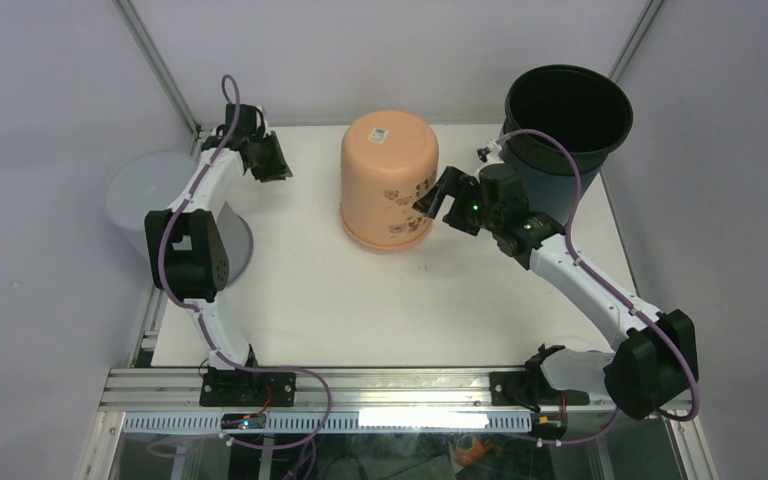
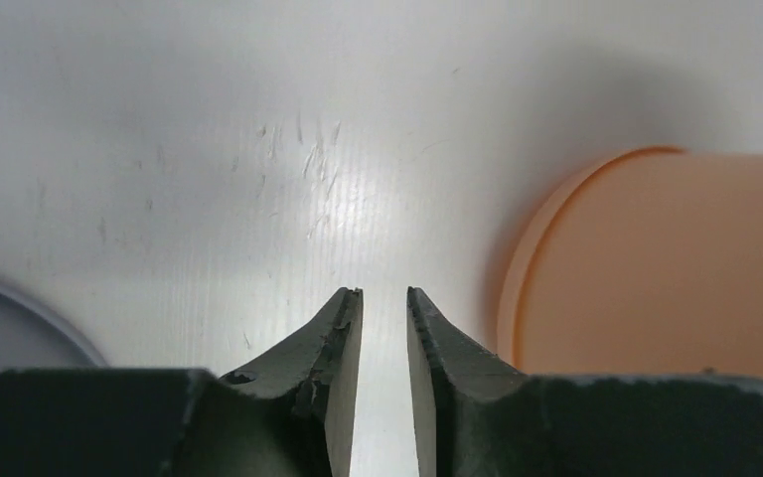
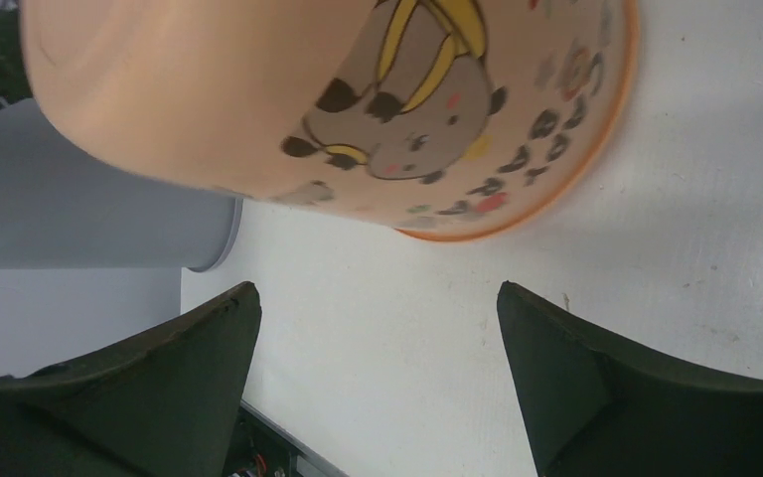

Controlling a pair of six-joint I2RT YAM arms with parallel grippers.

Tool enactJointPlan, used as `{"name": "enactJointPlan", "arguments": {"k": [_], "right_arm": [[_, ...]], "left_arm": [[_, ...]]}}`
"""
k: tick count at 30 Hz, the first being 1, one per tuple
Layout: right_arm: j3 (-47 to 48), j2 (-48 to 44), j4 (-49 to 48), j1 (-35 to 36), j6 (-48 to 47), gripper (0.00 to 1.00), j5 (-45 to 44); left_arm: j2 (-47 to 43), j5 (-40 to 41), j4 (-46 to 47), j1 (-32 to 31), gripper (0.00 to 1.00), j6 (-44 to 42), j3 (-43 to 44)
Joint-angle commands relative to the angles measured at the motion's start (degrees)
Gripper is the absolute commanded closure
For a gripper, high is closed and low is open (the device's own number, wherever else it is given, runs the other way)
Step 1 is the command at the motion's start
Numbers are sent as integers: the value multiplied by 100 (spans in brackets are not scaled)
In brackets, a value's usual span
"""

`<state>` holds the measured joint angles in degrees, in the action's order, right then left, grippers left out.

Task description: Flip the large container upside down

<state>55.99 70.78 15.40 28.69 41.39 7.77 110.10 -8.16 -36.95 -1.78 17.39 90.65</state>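
Large container (image 1: 388,180) stands rim-down, seemingly untouched; right tool (image 3: 378,290) wide, left tool (image 2: 382,294) narrowly parted.

The large container (image 1: 388,180) stands on the table (image 1: 360,310) between left bin (image 1: 145,190) and right pot (image 1: 567,105).

**Three Views, One Tabletop**

My top camera sits high behind my bases and looks down and forward over the whole white table (image 1: 290,300), both arms included; my left wrist camera rides low and close behind my left gripper (image 2: 384,293), facing down at the tabletop with the peach container (image 2: 656,258) at its right edge; my right wrist camera looks out past my right gripper (image 3: 376,288), very near that container's printed side; all three views share the container and the table around it.
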Motion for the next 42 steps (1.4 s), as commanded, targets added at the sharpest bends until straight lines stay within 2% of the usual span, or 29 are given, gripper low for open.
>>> {"name": "enactJointPlan", "arguments": {"k": [1, 4, 7, 15, 19, 22, 25, 29, 37, 39, 42], "right_arm": [[27, -38, -193, -29, -162, 7, 0], [9, 65, -212, -23, -179, 8, 11], [13, 172, -221, -30, -222, 8, 18], [-6, 405, -277, -23, -298, 8, -53], [122, 909, -881, 66, -173, 9, 160], [804, 1735, -1122, 327, -235, 9, 86], [1899, 2852, -1226, 674, -364, 9, 143], [3484, 4112, -625, 836, -559, 9, 640], [3508, 4049, -813, 180, -587, 8, 501], [4073, 4367, -295, 81, -575, 8, 69], [5398, 5147, 792, 17, -446, 10, -684]], "left_arm": [[-1072, -9, 135, -7, 70, 45, 678], [-1430, -53, 133, -172, 61, -22, 979], [-1700, -62, 128, -475, 57, -117, 1167], [-2031, -189, 37, -1182, 50, -148, 1333], [-2117, -238, -32, -1344, 49, -156, 1433], [-2210, -230, -82, -1380, 49, -149, 1488], [-2339, -184, -97, -1387, 48, -142, 1429], [-2494, -32, -245, -1393, 47, -176, 1308], [-2767, 324, -338, -1390, 45, -242, 1013], [-2774, 357, -356, -1387, 45, -202, 1020], [-2769, 372, -376, -1389, 44, -154, 1013]]}}
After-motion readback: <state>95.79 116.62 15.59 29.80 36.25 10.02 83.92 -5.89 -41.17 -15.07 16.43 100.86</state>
